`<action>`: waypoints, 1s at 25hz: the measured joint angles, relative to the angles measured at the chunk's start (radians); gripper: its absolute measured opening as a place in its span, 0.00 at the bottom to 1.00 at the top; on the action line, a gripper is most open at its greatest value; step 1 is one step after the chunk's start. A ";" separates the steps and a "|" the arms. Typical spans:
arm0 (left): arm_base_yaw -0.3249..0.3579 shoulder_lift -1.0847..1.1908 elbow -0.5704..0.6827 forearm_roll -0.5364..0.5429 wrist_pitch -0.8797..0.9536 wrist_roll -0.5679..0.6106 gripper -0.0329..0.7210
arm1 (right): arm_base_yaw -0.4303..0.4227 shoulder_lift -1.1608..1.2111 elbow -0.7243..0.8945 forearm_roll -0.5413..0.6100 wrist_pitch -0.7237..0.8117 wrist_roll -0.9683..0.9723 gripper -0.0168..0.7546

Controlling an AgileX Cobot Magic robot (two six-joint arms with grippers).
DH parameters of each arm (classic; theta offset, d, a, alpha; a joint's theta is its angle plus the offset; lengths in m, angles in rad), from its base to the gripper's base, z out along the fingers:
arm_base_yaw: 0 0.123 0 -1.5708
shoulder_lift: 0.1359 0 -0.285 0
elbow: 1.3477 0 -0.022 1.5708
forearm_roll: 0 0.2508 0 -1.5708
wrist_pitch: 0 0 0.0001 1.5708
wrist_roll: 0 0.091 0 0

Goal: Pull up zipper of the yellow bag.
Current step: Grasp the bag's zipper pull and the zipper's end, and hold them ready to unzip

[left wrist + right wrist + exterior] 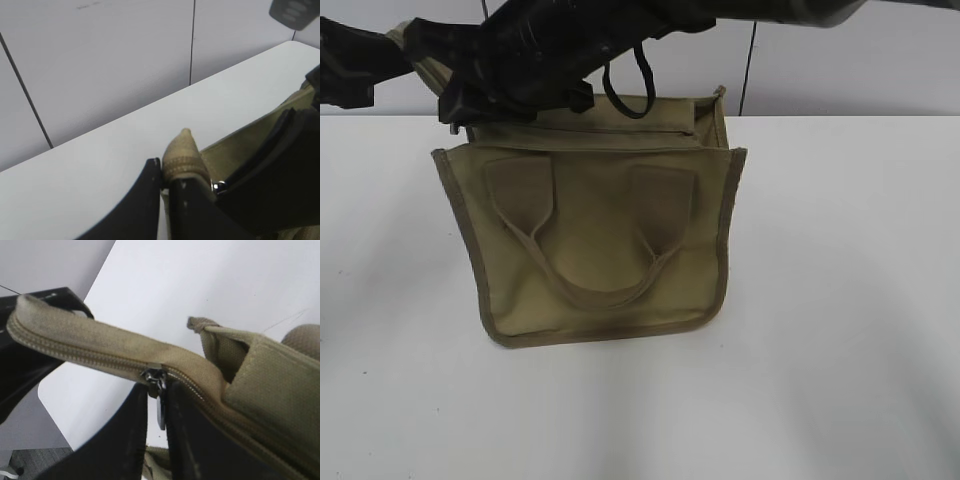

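Observation:
The yellow bag [610, 230] stands on the white table with its two handles facing me. The zipper [590, 133] runs along its top panel. My left gripper [165, 167] is shut on the stitched fabric end tab [183, 150] of the zipper strip, at the bag's far left top corner. In the right wrist view the silvery pull tab [160, 407] hangs between the fingers of my right gripper [157, 390]. It lies against the right finger, with a thin gap to the left finger. In the exterior view the right gripper [470, 105] is at the bag's top left corner.
The white table [840, 300] stretches round the bag on all sides. A grey panelled wall [840, 60] stands behind it. A black cable loop [640, 85] hangs from the right arm above the bag's top.

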 joint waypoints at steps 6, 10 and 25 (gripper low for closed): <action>0.000 0.000 0.000 0.000 0.000 0.000 0.05 | 0.000 0.000 0.000 -0.017 0.029 -0.013 0.16; 0.000 0.000 0.000 -0.001 0.000 0.000 0.05 | 0.000 0.001 0.000 -0.024 0.032 -0.016 0.16; 0.000 0.000 0.000 -0.001 0.026 0.000 0.05 | 0.000 0.001 0.000 -0.027 0.085 -0.035 0.01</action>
